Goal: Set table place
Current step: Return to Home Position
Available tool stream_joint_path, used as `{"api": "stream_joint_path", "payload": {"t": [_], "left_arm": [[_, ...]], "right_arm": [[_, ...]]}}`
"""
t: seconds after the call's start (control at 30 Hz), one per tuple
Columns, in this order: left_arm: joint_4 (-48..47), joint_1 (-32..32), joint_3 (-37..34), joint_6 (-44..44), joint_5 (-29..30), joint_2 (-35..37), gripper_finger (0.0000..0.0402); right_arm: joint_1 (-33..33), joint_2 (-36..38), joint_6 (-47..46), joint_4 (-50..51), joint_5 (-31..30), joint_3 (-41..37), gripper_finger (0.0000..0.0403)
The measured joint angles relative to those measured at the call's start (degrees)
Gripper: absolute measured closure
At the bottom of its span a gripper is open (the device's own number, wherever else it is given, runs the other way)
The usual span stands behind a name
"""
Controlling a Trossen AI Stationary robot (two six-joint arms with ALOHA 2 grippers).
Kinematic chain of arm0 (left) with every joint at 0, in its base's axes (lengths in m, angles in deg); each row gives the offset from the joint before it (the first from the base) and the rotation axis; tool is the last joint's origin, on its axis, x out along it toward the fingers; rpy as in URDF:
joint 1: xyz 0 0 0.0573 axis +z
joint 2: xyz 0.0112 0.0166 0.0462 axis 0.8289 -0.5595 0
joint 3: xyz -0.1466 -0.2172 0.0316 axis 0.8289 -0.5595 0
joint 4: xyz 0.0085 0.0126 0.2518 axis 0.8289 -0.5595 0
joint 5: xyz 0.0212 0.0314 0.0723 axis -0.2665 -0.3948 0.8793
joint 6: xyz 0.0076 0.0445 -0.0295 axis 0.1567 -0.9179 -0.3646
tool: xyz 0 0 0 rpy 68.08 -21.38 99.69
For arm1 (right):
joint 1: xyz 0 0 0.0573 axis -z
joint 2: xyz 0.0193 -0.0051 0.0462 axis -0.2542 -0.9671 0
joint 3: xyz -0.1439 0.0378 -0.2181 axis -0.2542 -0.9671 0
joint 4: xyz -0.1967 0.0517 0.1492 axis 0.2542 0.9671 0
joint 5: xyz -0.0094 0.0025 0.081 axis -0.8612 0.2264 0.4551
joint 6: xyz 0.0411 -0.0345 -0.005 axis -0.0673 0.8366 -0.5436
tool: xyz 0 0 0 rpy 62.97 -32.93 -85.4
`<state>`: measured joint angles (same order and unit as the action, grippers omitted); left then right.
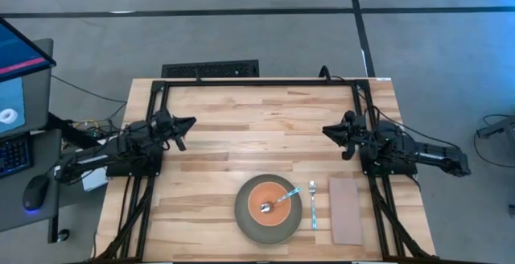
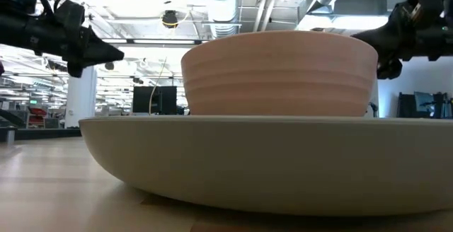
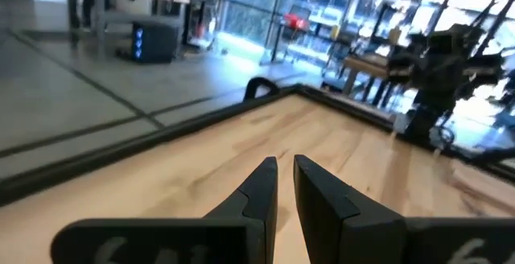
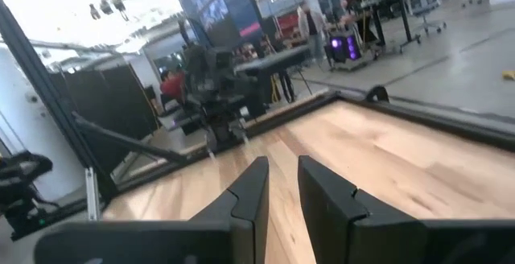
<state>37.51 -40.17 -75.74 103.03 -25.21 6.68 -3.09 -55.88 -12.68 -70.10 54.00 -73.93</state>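
Note:
The grey-green plate (image 1: 244, 216) lies near the table's front edge, at its middle, and fills the low view (image 2: 269, 161). The orange bowl (image 1: 265, 195) stands in it (image 2: 279, 73). The blue-handled spoon (image 1: 288, 195) rests in the bowl, handle over the rim. The fork (image 1: 312, 205) lies right of the plate on the wooden table (image 1: 225, 147), then the pale napkin (image 1: 346, 210). My left gripper (image 1: 191, 122) (image 3: 283, 163) hangs above the table's left side with its fingers almost together. My right gripper (image 1: 325, 129) (image 4: 282, 161) hangs above the right side, narrowly open. Both point level toward the middle and hold nothing.
A black metal frame (image 1: 257, 82) edges the table, and its posts stand beside both arm bases. Bare tabletop lies between the two grippers and behind the plate. A monitor, keyboard and mouse (image 1: 34, 191) sit off the table to the left.

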Motion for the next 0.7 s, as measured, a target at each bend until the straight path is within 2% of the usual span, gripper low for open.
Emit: {"api": "stream_joint_path", "payload": {"t": [0.1,0.7], "left_arm": [[2.4,0.0,-0.4,-1.5,-0.5,-0.6,0.0367],[0.2,0.0,-0.1,-1.2,-0.8,-0.6,0.0367]], "right_arm": [[0.0,0.0,0.0,2.3,0.0,0.0,0.031],[0.0,-0.2,0.0,2.6,-0.2,0.0,0.031]]}}
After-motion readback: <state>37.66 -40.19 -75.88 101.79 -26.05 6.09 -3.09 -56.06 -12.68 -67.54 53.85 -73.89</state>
